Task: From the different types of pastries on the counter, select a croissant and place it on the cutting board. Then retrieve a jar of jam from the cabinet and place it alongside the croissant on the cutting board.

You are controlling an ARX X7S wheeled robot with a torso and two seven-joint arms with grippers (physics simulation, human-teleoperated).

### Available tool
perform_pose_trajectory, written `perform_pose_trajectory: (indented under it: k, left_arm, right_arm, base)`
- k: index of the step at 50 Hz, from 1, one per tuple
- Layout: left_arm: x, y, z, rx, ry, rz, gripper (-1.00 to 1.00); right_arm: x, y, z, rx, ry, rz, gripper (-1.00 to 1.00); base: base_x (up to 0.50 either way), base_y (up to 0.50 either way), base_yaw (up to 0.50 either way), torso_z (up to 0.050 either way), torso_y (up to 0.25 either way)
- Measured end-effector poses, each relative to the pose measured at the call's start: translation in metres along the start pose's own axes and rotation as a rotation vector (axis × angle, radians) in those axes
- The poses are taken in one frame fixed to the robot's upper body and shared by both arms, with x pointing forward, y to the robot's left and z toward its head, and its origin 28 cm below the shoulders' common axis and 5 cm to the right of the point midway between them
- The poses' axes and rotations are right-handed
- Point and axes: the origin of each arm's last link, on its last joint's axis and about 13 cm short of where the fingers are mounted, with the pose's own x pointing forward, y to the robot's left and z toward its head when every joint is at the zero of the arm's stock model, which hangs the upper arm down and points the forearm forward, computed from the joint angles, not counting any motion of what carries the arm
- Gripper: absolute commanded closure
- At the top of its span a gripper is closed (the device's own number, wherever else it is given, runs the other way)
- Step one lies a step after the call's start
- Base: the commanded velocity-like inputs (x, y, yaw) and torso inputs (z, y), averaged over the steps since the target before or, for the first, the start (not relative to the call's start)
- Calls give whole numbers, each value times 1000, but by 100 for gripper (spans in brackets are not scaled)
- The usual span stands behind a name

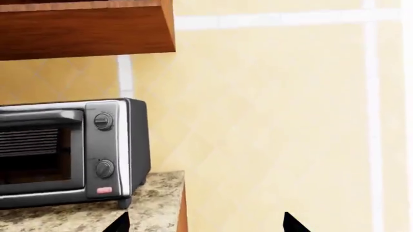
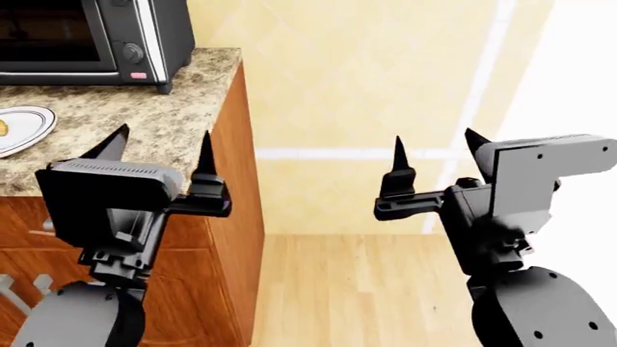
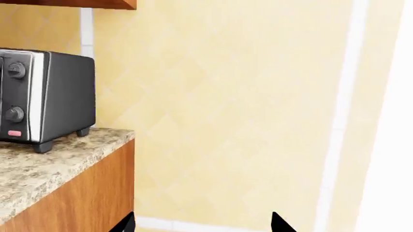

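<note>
The speckled granite counter ends at the left, with its corner also in the left wrist view and the right wrist view. My left gripper hangs open over the counter's end edge, with nothing between its fingertips. Out over the floor, my right gripper is open and empty too. A wooden wall cabinet shows from below. The croissant, cutting board and jar of jam are out of view. A golden sliver lies on a white plate at the frame's edge; I cannot tell what it is.
A black and silver toaster oven stands at the back of the counter. A yellow tiled wall is ahead, and wood floor lies to the right of the counter's brown side panel.
</note>
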Motion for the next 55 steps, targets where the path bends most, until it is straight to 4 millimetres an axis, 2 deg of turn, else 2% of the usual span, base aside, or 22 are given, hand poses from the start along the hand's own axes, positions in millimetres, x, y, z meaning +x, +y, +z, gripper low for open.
perform_pose_trajectory:
  k: [8, 20, 29, 55]
  left_arm:
    - [0, 6, 24, 3, -51, -7, -100]
    - [-3, 12, 41, 13, -92, -11, -100]
    - [-5, 14, 46, 14, -106, -13, -100]
    - [-8, 16, 51, 15, -121, -26, -100]
  right_arm:
    - [-3, -3, 30, -36, -66, 22, -100]
    - [-9, -4, 52, -97, -120, 60, -100]
    - [-12, -4, 58, -142, -146, 83, -100]
    - [-18, -3, 56, -170, -159, 107, -100]
  base:
    - [0, 499, 0, 50, 0]
    - [0, 500, 0, 50, 0]
    - [0, 500, 0, 50, 0]
    - [0, 500, 0, 50, 0]
